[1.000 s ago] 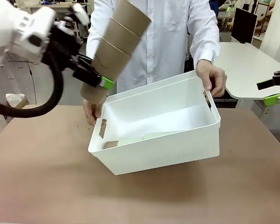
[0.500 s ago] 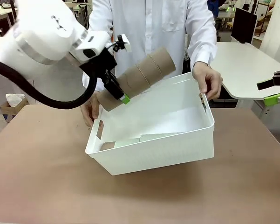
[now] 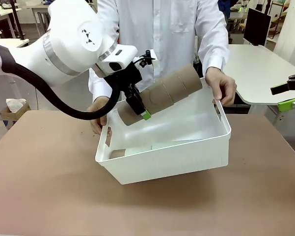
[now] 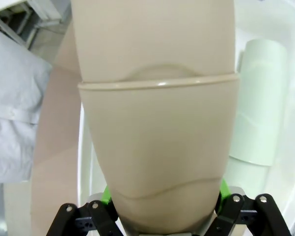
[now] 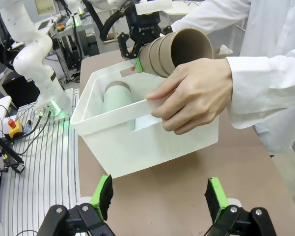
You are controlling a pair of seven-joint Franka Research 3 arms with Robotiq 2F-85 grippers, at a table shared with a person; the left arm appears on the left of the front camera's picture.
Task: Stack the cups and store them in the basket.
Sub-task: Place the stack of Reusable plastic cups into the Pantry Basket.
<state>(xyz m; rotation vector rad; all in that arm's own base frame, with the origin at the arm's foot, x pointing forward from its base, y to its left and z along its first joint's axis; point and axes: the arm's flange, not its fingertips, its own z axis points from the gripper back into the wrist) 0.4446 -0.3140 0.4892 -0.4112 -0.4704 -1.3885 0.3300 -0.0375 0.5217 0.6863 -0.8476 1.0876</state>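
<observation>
The brown cups (image 3: 162, 94), nested into one stack, slant above the basket (image 3: 176, 157), open mouth raised toward the person's hand (image 3: 225, 86) at the far right corner. The left gripper (image 3: 136, 110) is clamped on the stack's closed end; in the left wrist view its green pads (image 4: 106, 194) press both sides of the lowest cup (image 4: 159, 162), and the next cup's body rises beyond the rim.

Below the gripper, inside the basket, pale green cups (image 5: 115, 98) lie on their side on the floor; from the left wrist they show as a mint stack (image 4: 259, 118) just right of the held one. The basket is tilted, its near-left corner raised off the table (image 3: 49, 196). The person's other hand (image 3: 99, 114) sits at the basket's left end, just behind the gripper. In the right wrist view a hand (image 5: 196, 93) grips the basket's rim, fingers curled over the wall, with the stack's mouth just behind it.

The right gripper (image 5: 159, 194) hangs well apart from the basket, its jaws spread wide with nothing between them; in the front view its fingertips (image 3: 288, 96) show at the right edge.

The table is a matte brown board. Behind the person stand a pale desk (image 3: 260, 64) and a dark monitor (image 3: 257, 25). From the right wrist, a ribbed metal floor plate (image 5: 34, 167) lies beside the table, with cables across it.
</observation>
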